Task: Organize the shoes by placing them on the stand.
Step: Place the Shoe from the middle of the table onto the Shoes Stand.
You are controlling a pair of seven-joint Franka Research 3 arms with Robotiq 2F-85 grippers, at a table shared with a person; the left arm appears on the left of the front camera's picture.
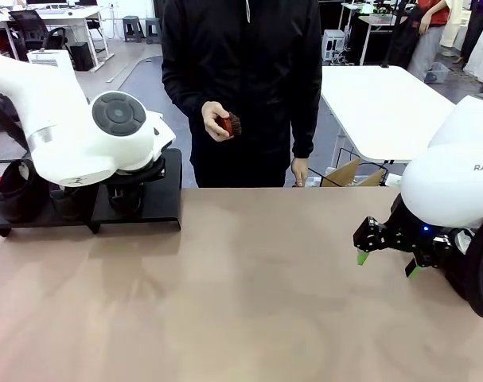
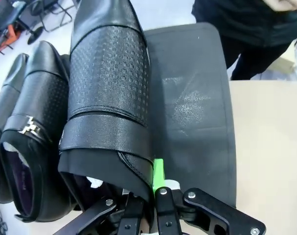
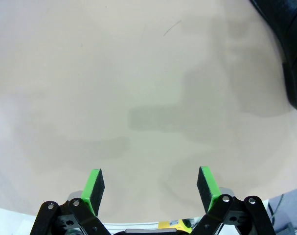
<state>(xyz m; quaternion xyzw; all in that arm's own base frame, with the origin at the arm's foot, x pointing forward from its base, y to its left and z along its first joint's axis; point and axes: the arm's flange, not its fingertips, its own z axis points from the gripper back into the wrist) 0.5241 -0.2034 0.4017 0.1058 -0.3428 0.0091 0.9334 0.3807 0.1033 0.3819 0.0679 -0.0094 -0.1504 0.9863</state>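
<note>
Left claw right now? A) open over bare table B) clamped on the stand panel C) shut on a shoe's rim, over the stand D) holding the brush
C: the left claw is pinched on the back rim of the shoe over the stand; the brush is in the person's hand.

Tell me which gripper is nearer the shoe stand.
Left. The left gripper is right over the stand, shut on the heel rim of a black dress shoe. The right gripper hangs open over the table, far off to the stand's right.
</note>
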